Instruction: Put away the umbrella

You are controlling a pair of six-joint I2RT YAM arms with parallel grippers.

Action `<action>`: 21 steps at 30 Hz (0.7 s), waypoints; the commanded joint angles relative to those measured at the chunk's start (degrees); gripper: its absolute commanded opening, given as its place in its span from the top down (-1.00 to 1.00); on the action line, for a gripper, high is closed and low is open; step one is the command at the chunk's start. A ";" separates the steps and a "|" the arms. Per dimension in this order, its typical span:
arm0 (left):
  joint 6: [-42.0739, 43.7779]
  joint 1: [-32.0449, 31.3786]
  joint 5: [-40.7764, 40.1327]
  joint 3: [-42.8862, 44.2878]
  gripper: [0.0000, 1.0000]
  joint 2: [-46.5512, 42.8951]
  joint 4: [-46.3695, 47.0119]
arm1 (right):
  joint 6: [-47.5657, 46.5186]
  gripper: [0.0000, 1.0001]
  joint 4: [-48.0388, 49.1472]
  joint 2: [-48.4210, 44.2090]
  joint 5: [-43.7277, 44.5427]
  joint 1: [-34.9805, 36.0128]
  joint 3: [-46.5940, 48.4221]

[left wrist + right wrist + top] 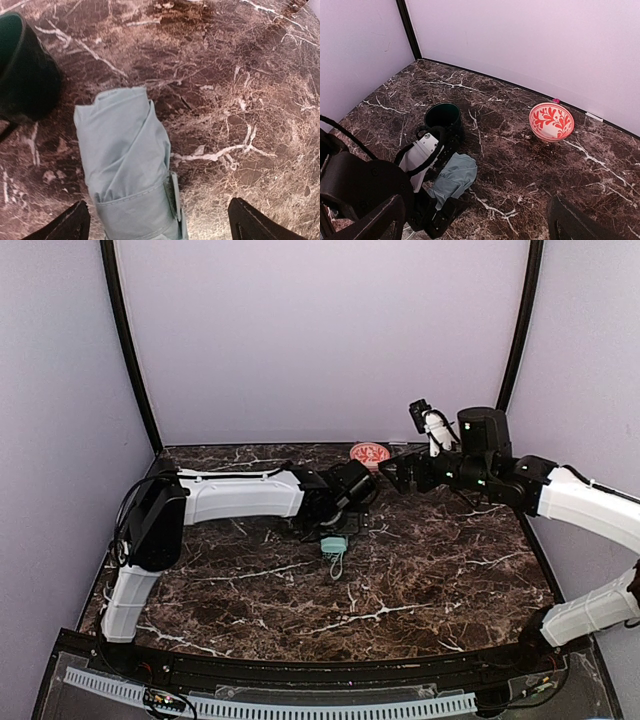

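Your left tool [160, 222] is spread wide. The umbrella [125, 160] lies flat on the table [240, 100] between its fingers [72, 225]. Its long side points away from the tool, with the strap end nearest. Your right tool [475, 217] is spread too, holding nothing.

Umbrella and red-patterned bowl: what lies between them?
Nothing: in the right wrist view, only bare marble table runs from the umbrella to the bowl.
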 commanded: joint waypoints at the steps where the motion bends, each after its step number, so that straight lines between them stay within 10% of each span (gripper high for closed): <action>1: 6.07 -0.32 -4.62 -0.84 -0.98 -7.10 2.14 | 0.30 -0.99 -0.08 0.58 -0.08 -1.35 1.74; 8: 18.10 2.03 -3.13 -20.81 -0.98 -24.16 24.86 | 3.17 -0.99 -0.65 2.18 -1.67 -8.65 0.56; 14: 21.14 15.12 3.02 -37.09 -0.98 -39.23 33.44 | 6.92 -0.99 8.07 -1.79 -5.14 -23.67 -8.21; 21: 29.27 29.63 -8.55 -51.82 -0.98 -50.71 35.46 | 10.17 -0.99 19.42 -6.39 -6.94 -42.97 -22.09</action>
